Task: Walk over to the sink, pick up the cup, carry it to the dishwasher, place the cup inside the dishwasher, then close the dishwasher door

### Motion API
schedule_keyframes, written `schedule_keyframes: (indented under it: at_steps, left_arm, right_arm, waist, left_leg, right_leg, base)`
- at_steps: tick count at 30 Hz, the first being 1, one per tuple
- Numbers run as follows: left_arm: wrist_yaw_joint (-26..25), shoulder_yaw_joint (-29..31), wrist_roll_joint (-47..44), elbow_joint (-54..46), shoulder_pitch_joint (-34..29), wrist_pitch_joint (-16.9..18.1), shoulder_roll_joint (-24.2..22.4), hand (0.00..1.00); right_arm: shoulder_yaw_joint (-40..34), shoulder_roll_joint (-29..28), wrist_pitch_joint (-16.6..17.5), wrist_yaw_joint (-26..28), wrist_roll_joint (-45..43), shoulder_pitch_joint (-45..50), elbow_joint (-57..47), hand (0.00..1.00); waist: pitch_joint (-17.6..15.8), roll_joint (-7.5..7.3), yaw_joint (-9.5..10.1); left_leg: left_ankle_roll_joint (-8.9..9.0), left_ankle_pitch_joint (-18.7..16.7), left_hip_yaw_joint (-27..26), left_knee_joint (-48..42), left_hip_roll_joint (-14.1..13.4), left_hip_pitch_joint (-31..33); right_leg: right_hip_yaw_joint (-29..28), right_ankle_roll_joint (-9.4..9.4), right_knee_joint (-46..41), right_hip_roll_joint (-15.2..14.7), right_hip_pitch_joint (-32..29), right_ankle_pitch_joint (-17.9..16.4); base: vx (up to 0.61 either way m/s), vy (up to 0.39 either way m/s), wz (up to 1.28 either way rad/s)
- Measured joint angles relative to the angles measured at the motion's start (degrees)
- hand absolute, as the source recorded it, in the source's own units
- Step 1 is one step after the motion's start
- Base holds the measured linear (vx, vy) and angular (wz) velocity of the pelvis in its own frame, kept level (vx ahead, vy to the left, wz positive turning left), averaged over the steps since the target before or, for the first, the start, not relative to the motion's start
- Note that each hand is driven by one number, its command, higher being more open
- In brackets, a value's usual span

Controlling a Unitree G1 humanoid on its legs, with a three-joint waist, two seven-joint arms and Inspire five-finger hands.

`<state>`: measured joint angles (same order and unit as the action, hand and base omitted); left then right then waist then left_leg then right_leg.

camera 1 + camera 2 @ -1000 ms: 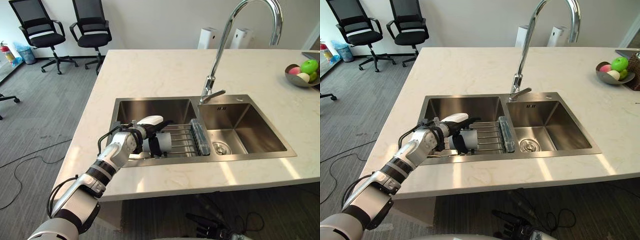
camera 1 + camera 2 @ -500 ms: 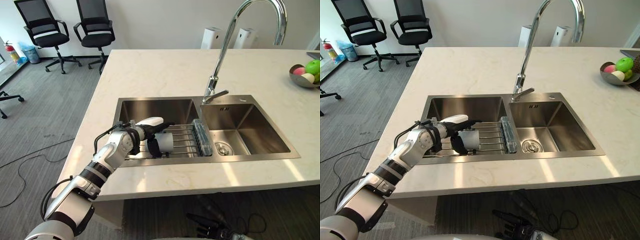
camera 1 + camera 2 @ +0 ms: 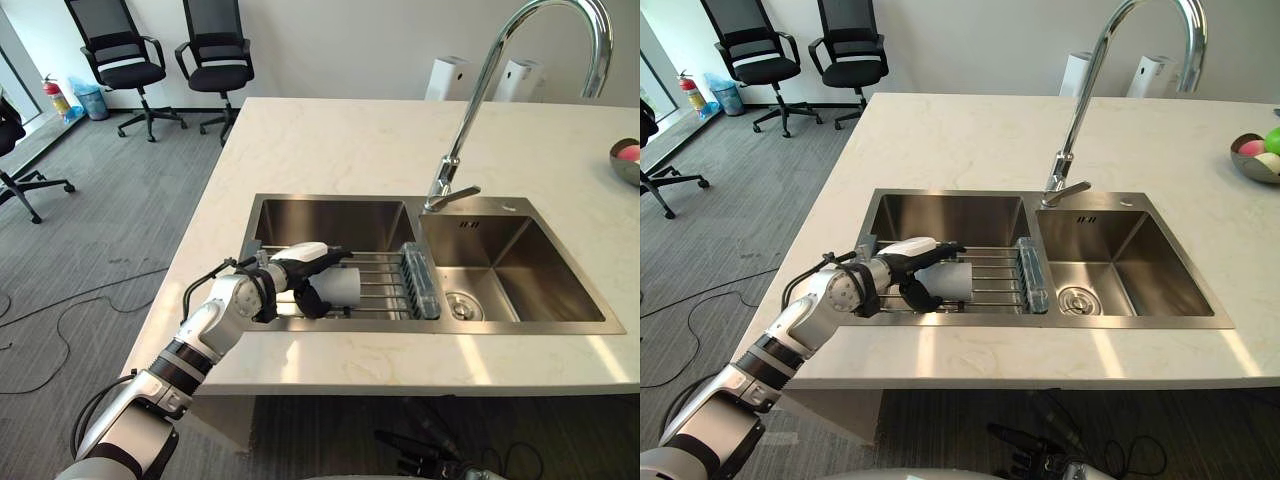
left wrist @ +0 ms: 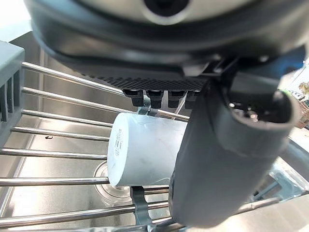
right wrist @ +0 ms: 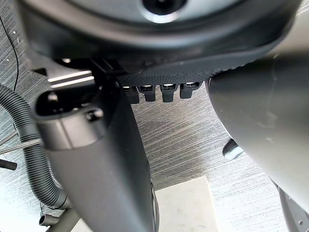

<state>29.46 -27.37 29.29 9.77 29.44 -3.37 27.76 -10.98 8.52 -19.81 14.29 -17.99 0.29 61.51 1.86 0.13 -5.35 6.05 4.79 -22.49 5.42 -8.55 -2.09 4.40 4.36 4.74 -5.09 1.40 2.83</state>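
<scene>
A pale grey cup [image 3: 345,285] lies on its side on the wire rack [image 3: 385,272] across the front of the left sink basin [image 3: 330,222]. My left hand [image 3: 262,293] reaches in from the near left. Its straight fingers lie over the cup's far side and its dark thumb is at the cup's near side. In the left wrist view the cup [image 4: 145,150] rests on the bars between fingers and thumb. My right hand [image 3: 420,462] hangs low below the counter edge, fingers relaxed, holding nothing.
A tall chrome faucet [image 3: 470,120] stands behind the divider between the two basins. A grey-blue holder [image 3: 420,280] ends the rack on the right. A fruit bowl [image 3: 1255,160] sits far right on the marble counter [image 3: 330,140]. Office chairs [image 3: 125,60] stand far left.
The whole picture has shifted, so the camera has moved. My left hand is still open around the cup on the rack.
</scene>
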Motion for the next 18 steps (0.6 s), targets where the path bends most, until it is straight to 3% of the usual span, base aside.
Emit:
schedule_keyframes:
  at_steps: [7, 18]
  left_arm:
    - [2.4, -0.1, 1.4, -1.4, 0.1, -0.3, -0.3, 1.0]
    - [8.7, -4.6, 5.1, 2.0, 6.5, -4.6, -1.1, 1.0]
  right_arm:
    - [0.0, 0.1, -0.3, -0.1, 0.0, -0.1, 0.3, 1.0]
    - [-0.2, 0.3, -0.7, 0.4, 0.0, -0.8, 1.0, 1.0]
  waist:
    - [0.1, 0.02, -0.08]
    - [0.7, 0.2, -0.74]
  left_leg:
    - [-0.02, 0.0, -0.2, 0.0, 0.0, 0.2]
    - [-0.21, 0.6, -1.2, 0.0, -0.2, 0.3]
  right_leg:
    - [-0.4, -0.01, -0.2, 0.0, -0.3, 0.0]
    - [-1.6, -0.5, -2.2, 0.2, -2.1, -0.1]
  base:
    - [0.0, -0.001, -0.01]
    - [-0.03, -0.001, -0.05]
